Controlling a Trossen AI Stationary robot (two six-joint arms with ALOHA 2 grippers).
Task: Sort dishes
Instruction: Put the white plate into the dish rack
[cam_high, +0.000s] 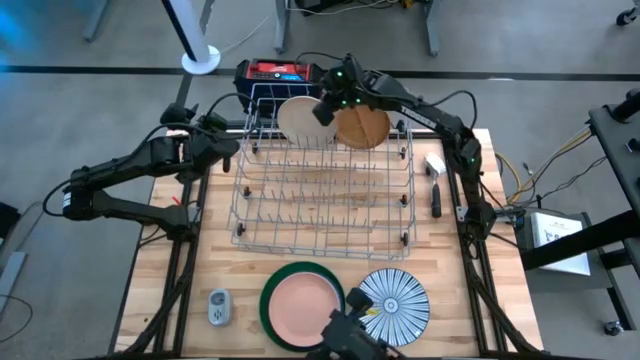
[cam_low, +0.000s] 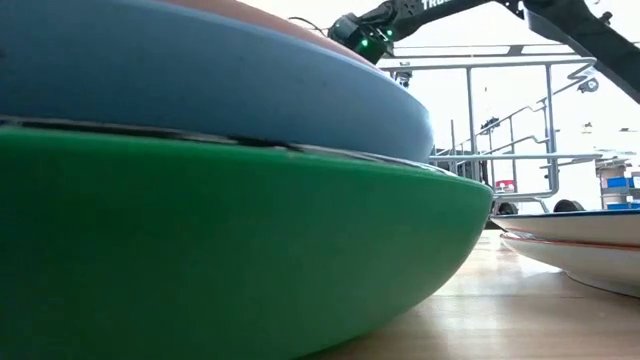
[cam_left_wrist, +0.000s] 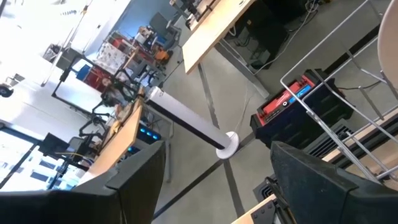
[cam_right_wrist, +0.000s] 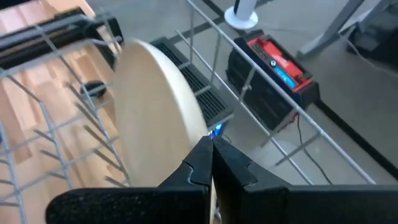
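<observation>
Closest to the low camera sits the large green plate (cam_high: 275, 315) at the worktop's (cam_high: 160, 280) front edge, with a pink plate (cam_high: 303, 305) nested in it; in the low view a blue dish shows between the two. Just beside it lies the blue-white striped plate (cam_high: 395, 303). A small grey gadget (cam_high: 218, 306) rests near the green plate on its other side. Behind them the silver wire rack (cam_high: 325, 195) holds a cream plate (cam_high: 298, 120) and a tan plate (cam_high: 362, 127) on edge at its far end. Over that far end the right gripper (cam_right_wrist: 211, 144) has its jaws pressed together at the cream plate's rim. By the rack's left side the left gripper (cam_high: 222, 140) hangs with jaws spread, holding nothing.
</observation>
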